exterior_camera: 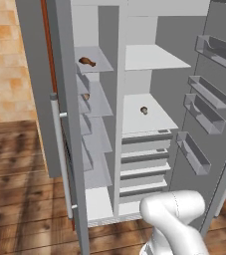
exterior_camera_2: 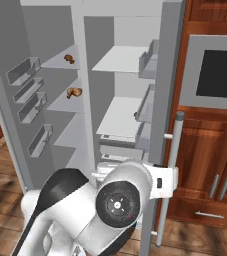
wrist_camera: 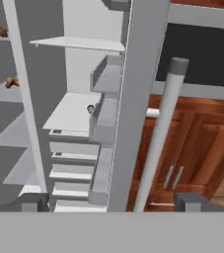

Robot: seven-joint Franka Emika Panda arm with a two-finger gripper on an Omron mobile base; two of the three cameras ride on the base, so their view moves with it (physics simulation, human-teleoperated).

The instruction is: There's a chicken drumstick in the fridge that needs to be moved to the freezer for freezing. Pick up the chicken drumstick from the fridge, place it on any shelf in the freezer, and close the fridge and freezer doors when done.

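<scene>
The tall grey unit stands with both doors swung open. On the top slim shelf of the narrow freezer (exterior_camera: pixel 97 129) lies the brown chicken drumstick (exterior_camera: pixel 87 62) (exterior_camera_2: pixel 70 59) (wrist_camera: pixel 1 31). The wider fridge (exterior_camera: pixel 149 112) holds a small round brown lump (exterior_camera: pixel 144 110) on its middle shelf. The freezer door (exterior_camera: pixel 59 89) stands at the left and the fridge door (exterior_camera_2: pixel 161 90) at the right, its silver handle (wrist_camera: pixel 159 133) close in front of the hand. My gripper (wrist_camera: pixel 111 202) is open and holds nothing, drawn back low outside the unit, facing the fridge door's edge.
Another brown lump (exterior_camera: pixel 86 96) (exterior_camera_2: pixel 74 92) sits on the second freezer shelf. Both doors carry clear bins (exterior_camera: pixel 209 92) (exterior_camera_2: pixel 29 90). Wooden cabinets with a dark oven panel (exterior_camera_2: pixel 217 65) stand right of the fridge door. Wood floor (exterior_camera: pixel 20 179) lies below.
</scene>
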